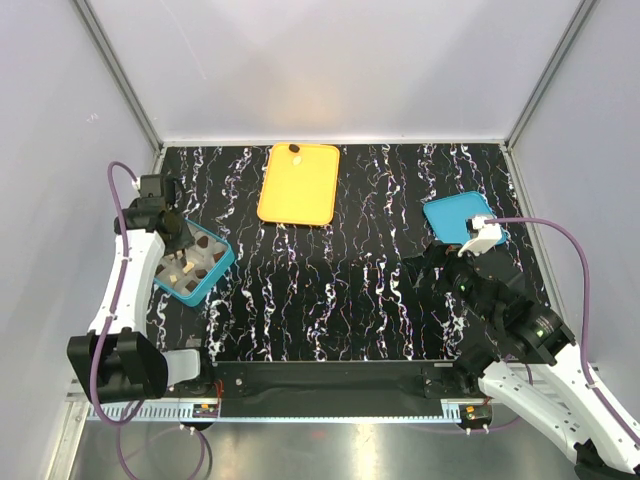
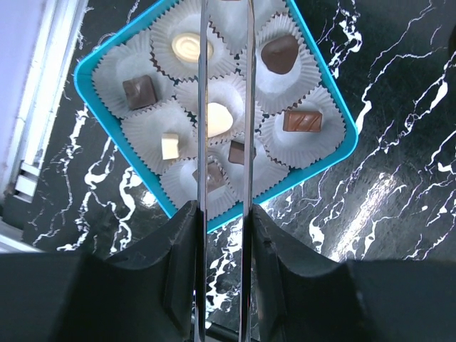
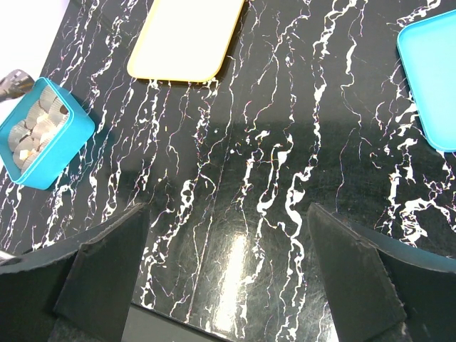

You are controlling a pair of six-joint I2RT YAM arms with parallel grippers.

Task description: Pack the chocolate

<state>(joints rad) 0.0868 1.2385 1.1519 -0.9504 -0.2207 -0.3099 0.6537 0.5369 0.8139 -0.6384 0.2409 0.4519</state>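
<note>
The teal box [image 1: 222, 268] sits at the left, and its rim [image 2: 335, 100] fills the left wrist view. Its white paper cups hold several chocolates: a cream round [image 2: 188, 46], a dark piece [image 2: 278, 53], a brown cube [image 2: 139, 91] and others. One dark chocolate [image 1: 297, 150] lies on the orange tray [image 1: 300, 190]. My left gripper [image 1: 178, 232] hovers over the box, shut on metal tweezers [image 2: 202, 142] whose blades stand slightly apart; their tips are out of view. My right gripper [image 1: 425, 265] is open and empty above the table [image 3: 228, 208].
A teal lid [image 1: 455, 215] lies flat at the right, also in the right wrist view [image 3: 434, 78]. The orange tray [image 3: 185, 35] is at the back centre. White walls enclose the black marbled table.
</note>
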